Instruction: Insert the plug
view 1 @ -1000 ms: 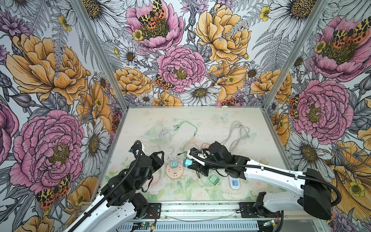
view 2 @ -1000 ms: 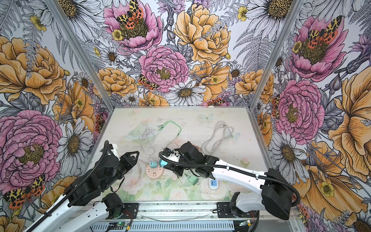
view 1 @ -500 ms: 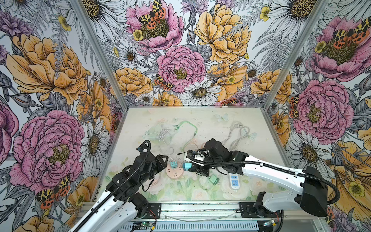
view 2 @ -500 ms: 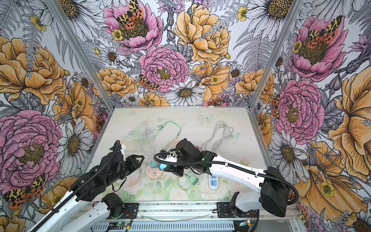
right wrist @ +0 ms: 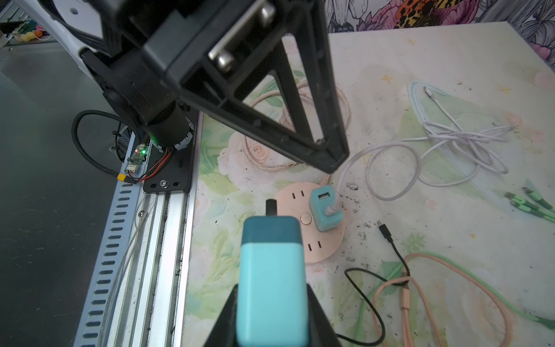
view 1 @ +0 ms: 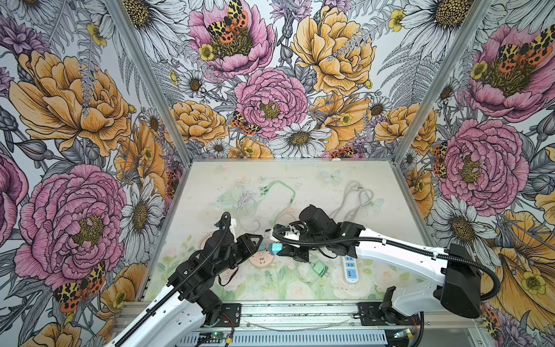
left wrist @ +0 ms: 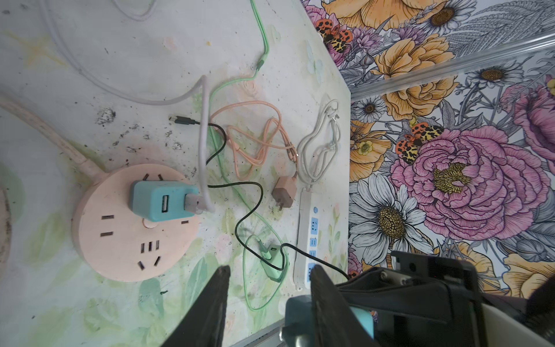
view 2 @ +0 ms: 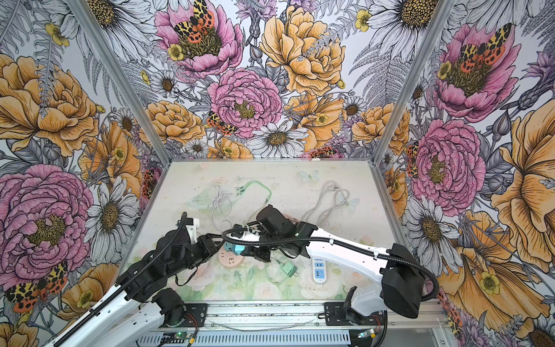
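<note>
The plug (right wrist: 271,270), a light teal charger block with a dark teal end, is held above the table with my right gripper (right wrist: 271,288) shut on it. A short black stub (right wrist: 271,207) sticks out of its dark end. In both top views the plug (view 1: 275,248) (view 2: 238,248) hangs just above the round pink socket (view 1: 262,261) (view 2: 229,259). My left gripper (view 1: 260,245) (left wrist: 269,267) is open, and the plug's dark end (left wrist: 295,312) is near its fingers, with a gap between them. A second blue charger (left wrist: 162,201) with a white cable sits plugged into the pink socket (left wrist: 120,240).
A white power strip (view 1: 350,267) (left wrist: 309,228), a green charger (view 1: 319,269) and a pink charger (left wrist: 283,192) lie right of the socket. Black (right wrist: 393,243), pink, green and white cables sprawl over the mat. The metal rail (right wrist: 162,240) runs along the front edge.
My left gripper has moved right and down toward the dark end of the held plug. The right gripper has drifted slightly left with the plug.
</note>
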Robot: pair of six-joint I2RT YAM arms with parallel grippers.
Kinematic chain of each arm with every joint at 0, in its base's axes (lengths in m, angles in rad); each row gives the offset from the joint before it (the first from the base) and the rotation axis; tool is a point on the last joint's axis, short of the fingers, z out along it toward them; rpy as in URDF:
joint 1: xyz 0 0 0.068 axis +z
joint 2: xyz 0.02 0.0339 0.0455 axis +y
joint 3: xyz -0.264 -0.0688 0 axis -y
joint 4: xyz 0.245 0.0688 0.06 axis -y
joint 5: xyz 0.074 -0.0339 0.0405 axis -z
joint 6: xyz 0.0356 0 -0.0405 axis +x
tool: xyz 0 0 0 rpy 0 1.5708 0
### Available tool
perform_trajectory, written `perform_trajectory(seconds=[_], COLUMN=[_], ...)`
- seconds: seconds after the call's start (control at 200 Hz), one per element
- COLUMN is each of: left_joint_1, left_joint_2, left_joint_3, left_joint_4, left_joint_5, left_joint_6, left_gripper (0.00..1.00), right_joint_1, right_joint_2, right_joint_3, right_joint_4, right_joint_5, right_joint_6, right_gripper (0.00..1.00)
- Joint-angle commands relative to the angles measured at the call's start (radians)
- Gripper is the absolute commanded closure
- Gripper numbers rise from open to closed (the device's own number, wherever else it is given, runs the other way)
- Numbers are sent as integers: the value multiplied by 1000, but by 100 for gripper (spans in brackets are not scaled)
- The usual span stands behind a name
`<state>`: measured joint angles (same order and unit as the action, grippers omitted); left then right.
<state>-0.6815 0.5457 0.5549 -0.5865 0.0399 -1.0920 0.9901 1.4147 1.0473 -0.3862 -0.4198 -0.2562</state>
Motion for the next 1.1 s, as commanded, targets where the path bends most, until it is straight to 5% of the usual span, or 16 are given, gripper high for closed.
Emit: perform_trajectory(seconds=[0.0, 0.661, 1.096], left_joint_1=[-27, -96, -153], left_joint_2=[0, 26, 33], left_joint_3=[-25, -75, -123], left_joint_4=[70, 165, 267], left_joint_5=[14, 9, -71], left_joint_6=[-23, -80, -145], left_gripper=[54, 49, 45], right_joint_1=[10, 14, 12], right_joint_2=[17, 49, -22], right_joint_3=[46, 83, -20], right_joint_4=[5, 17, 246], right_joint_5=[8, 122, 183], right_joint_6=[-13, 8, 93], right_gripper=[100, 100, 100])
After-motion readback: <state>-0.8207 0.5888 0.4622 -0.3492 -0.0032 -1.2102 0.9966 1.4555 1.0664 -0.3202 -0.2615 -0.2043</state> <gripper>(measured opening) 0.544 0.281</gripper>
